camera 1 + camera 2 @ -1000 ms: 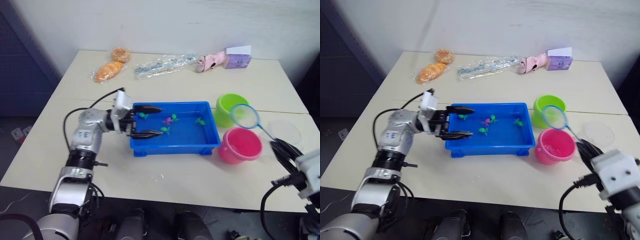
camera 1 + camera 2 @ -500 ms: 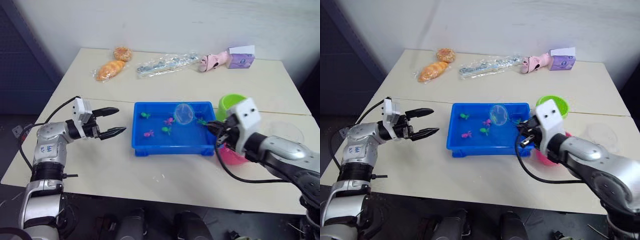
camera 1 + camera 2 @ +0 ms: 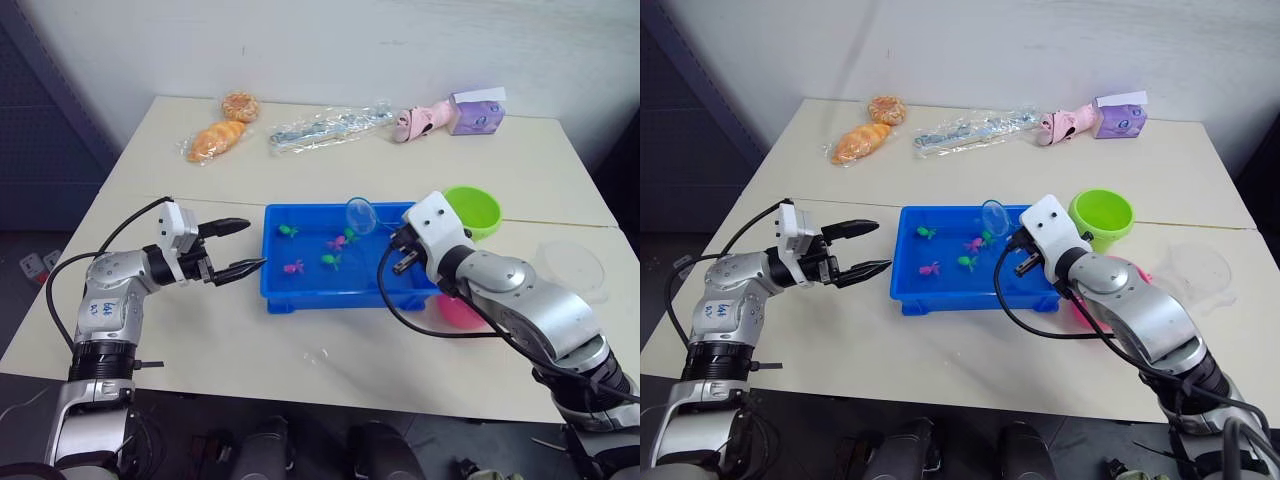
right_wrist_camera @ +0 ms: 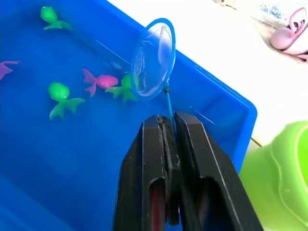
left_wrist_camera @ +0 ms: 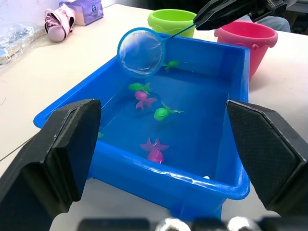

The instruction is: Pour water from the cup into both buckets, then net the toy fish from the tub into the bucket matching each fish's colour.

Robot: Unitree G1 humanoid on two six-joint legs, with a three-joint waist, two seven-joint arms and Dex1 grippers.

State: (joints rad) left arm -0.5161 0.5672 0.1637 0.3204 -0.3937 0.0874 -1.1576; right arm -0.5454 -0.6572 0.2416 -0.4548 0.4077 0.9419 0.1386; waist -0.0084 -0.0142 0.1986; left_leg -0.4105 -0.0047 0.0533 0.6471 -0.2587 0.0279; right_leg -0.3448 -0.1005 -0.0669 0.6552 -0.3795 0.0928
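The net (image 4: pixel 154 60), clamped by its stick in the shut right jaws (image 4: pixel 168 139), has been lowered just ahead of them toward the fish (image 4: pixel 100 80) in the tub (image 3: pixel 300 295), while the left jaws (image 3: pixel 240 248) are kept wide open and empty beside it, so scooping seems imminent.

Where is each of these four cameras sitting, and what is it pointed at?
Left and right eye views: on the head, looking down over both arms at the tub.
Left wrist view: behind the open left gripper, facing the tub.
Right wrist view: behind the right gripper, which clamps the net.
All share tub and net.
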